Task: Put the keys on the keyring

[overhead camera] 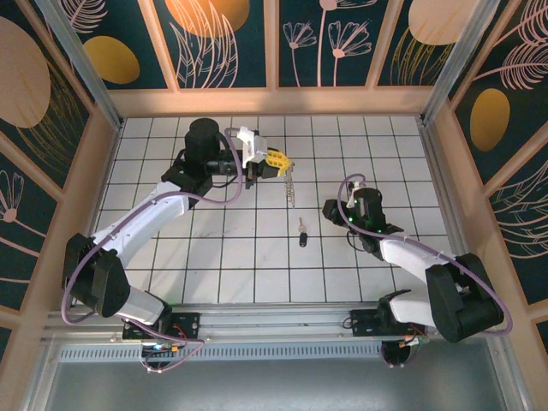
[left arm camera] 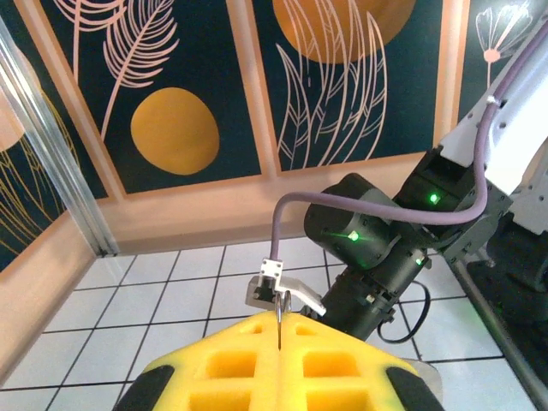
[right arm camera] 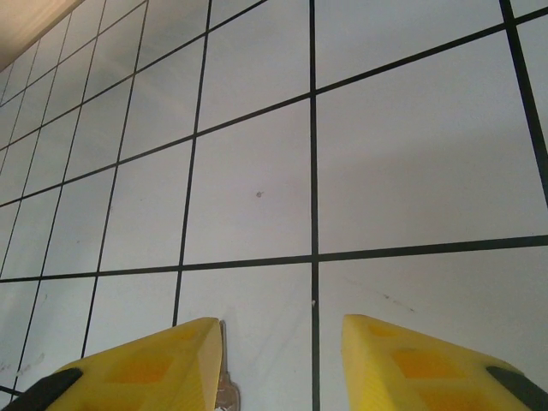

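My left gripper (overhead camera: 276, 161) hangs above the back middle of the tiled floor, and its yellow fingers (left arm camera: 223, 364) are shut on the keyring (left arm camera: 280, 318), a thin metal loop seen edge-on in the left wrist view. From above, the keyring (overhead camera: 291, 187) hangs as a slim silvery piece below the fingertips. A key with a black head (overhead camera: 302, 233) lies on the tiles near the centre. My right gripper (overhead camera: 330, 208) is low over the floor just right of it, open, with nothing between its fingers. A silvery key (right arm camera: 223, 377) shows against the inner side of its left finger (right arm camera: 163, 364).
The white tiled floor (overhead camera: 214, 257) is walled in by wooden-framed patterned panels (overhead camera: 223, 43) at the back and sides. The right arm's black wrist (left arm camera: 368, 248) and purple cable (left arm camera: 411, 210) stand close in front of the left gripper.
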Robot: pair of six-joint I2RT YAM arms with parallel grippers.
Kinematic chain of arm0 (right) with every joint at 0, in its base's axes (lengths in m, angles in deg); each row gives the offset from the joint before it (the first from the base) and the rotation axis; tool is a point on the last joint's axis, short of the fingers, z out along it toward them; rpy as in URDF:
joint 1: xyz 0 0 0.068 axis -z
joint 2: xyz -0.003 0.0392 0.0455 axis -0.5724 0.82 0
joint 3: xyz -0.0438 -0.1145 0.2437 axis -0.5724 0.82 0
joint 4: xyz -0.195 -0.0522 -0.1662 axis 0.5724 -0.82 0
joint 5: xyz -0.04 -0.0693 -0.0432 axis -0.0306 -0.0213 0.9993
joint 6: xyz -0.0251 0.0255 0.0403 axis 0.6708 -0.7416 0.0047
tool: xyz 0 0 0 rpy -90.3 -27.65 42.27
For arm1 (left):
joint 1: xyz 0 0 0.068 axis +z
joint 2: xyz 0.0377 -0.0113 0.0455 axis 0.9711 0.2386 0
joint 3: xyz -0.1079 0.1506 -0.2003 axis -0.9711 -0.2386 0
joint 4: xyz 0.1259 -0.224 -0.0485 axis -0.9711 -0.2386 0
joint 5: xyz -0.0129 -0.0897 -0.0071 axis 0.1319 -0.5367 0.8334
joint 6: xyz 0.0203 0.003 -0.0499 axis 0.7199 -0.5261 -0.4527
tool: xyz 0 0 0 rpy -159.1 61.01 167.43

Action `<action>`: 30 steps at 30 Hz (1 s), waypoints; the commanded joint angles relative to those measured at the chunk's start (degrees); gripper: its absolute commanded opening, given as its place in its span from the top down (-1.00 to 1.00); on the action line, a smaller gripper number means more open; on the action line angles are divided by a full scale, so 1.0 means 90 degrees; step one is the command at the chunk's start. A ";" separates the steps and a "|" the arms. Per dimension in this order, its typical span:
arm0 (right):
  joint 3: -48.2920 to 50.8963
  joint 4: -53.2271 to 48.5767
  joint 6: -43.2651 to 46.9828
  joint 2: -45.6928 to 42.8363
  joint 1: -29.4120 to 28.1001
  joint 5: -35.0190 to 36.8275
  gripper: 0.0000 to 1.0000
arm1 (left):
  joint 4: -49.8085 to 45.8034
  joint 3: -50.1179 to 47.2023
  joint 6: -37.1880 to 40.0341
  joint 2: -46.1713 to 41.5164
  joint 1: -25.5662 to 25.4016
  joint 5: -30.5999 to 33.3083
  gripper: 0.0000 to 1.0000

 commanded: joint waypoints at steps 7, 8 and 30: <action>-0.0301 0.0286 0.0179 -0.0157 0.0031 -0.0209 0.17 | -0.0735 0.0066 0.1054 -0.0186 -0.0035 0.0560 1.00; -0.0330 0.0287 0.0207 -0.0196 0.0034 -0.0221 0.17 | -0.0748 0.0059 0.1055 -0.0186 -0.0036 0.0570 1.00; -0.1228 0.2985 0.1102 -0.0833 0.0715 -0.5378 0.30 | -0.1019 0.0627 -0.0018 0.0428 -0.0035 -0.0245 1.00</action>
